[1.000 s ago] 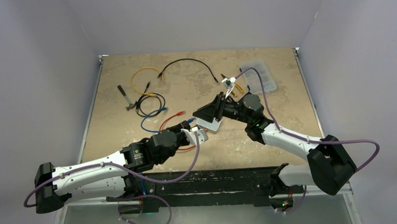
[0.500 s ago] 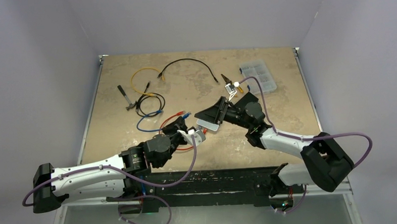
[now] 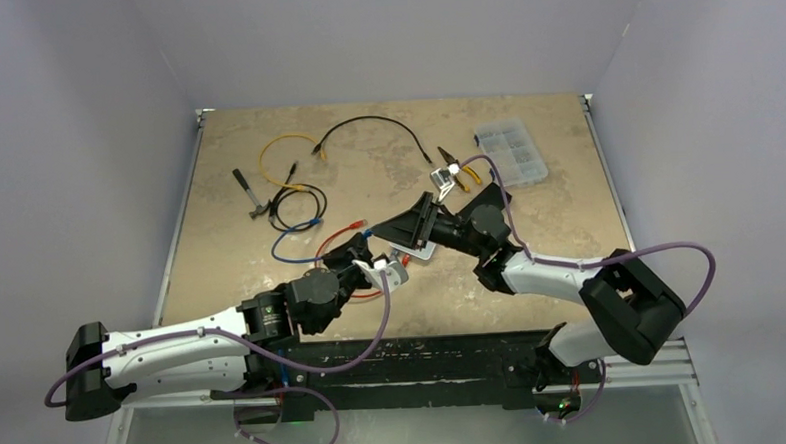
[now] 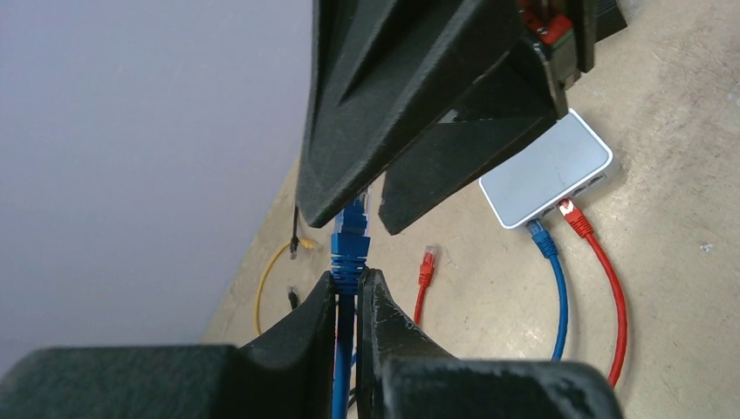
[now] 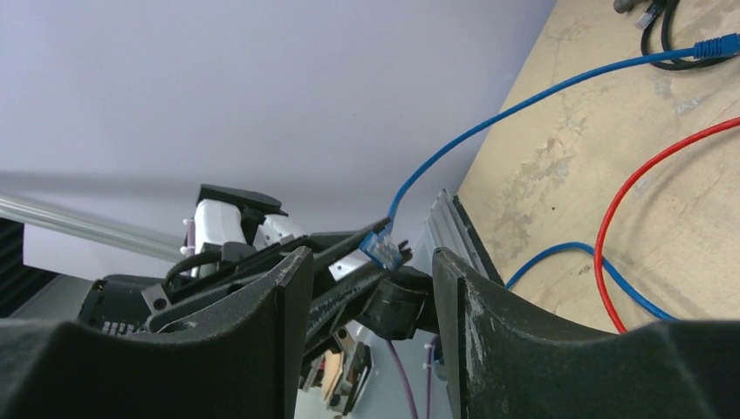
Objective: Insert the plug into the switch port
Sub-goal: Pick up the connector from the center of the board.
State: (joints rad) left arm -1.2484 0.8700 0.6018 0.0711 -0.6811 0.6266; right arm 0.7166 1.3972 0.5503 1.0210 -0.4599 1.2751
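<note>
My left gripper (image 4: 349, 278) is shut on the blue cable just behind its blue plug (image 4: 351, 234), which it holds up off the table; in the top view it is at mid-table (image 3: 363, 245). My right gripper (image 5: 371, 257) is open and empty, and the blue plug (image 5: 381, 249) shows between its fingers, a little apart from them. Its black fingers (image 4: 410, 105) loom right over the plug in the left wrist view. The white switch (image 4: 545, 170) lies on the table with one blue and one red plug in its ports; it also shows in the top view (image 3: 417, 248) below my right gripper (image 3: 409, 224).
A loose red plug (image 4: 427, 260) lies left of the switch. At the back lie a yellow cable (image 3: 281, 147), a black cable (image 3: 370, 123), a coiled black cable (image 3: 298, 201), a hand tool (image 3: 251, 193), pliers (image 3: 459, 174) and a clear organizer box (image 3: 511, 152).
My right arm has moved slightly, keeping its open gripper over the left gripper and plug. My left gripper has risen slightly with the blue plug still in it.
</note>
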